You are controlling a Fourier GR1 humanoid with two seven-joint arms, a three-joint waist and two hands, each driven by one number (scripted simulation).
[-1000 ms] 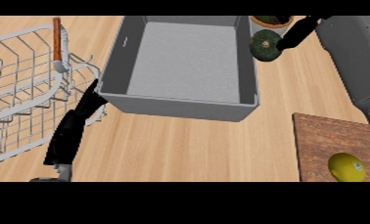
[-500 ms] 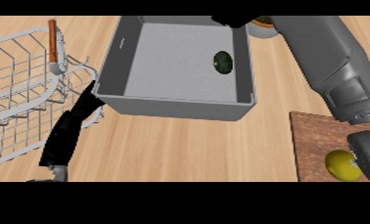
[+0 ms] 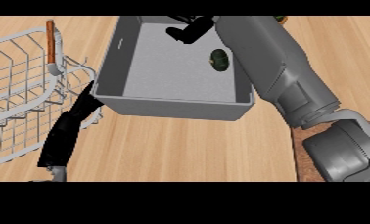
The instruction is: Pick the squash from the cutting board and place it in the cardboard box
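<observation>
The dark green squash (image 3: 219,59) lies on the floor of the grey box (image 3: 173,106), near its right wall. My right hand (image 3: 189,29) hovers over the far end of the box, up and left of the squash and apart from it, with relaxed fingers that hold nothing. Its grey forearm (image 3: 274,66) crosses the box's right rim. My left hand (image 3: 69,131) rests at the lower left, fingers straight and pointing up toward the box's near left corner. A sliver of the cutting board (image 3: 300,162) shows at the lower right, mostly hidden by my right arm.
A white wire basket (image 3: 29,78) stands left of the box, with an orange-brown grip on its handle. Bare wooden counter (image 3: 188,149) lies in front of the box.
The squash went from my right hand beside the box to lying on the box floor. My right arm reached farther over the box and the hand let go. The left hand stayed put.
</observation>
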